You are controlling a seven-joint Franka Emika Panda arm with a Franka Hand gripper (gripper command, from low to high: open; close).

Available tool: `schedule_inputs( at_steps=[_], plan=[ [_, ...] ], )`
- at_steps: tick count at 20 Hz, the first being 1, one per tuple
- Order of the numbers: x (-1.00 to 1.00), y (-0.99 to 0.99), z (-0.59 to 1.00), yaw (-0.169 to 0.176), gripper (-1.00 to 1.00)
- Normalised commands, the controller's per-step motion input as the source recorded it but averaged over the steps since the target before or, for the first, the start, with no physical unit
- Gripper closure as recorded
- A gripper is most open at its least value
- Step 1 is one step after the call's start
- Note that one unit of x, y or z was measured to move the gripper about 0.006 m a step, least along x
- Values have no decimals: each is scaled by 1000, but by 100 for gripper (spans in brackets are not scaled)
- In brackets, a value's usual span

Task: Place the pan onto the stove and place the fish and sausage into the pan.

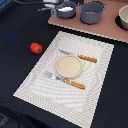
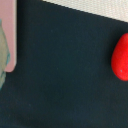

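Note:
The pan (image 1: 66, 9), small and blue-grey, stands on the stove (image 1: 85, 26) at its end on the exterior view's left. The white fish (image 1: 65, 8) lies inside it. The pan's thin handle runs toward the exterior view's left. The red-orange sausage (image 1: 36, 48) lies on the dark table beside the placemat. It also shows in the wrist view (image 2: 121, 57), with the stove's edge (image 2: 12, 35) opposite. My gripper (image 1: 48, 5) is a pale blur at the top edge by the pan handle. A grey finger shows in the exterior view.
A larger grey two-handled pot (image 1: 92, 12) stands on the stove next to the pan, and another pot (image 1: 123, 19) at the exterior view's right edge. A pale striped placemat (image 1: 40, 82) holds a round plate (image 1: 68, 65), a fork (image 1: 65, 80) and a knife (image 1: 80, 56).

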Motion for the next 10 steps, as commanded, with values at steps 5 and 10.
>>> schedule_inputs(
  at_steps=[5,10],
  plan=[
    [-150,-686,-262,-84,-100],
    [-281,-411,-286,-97,-100]
  ],
)
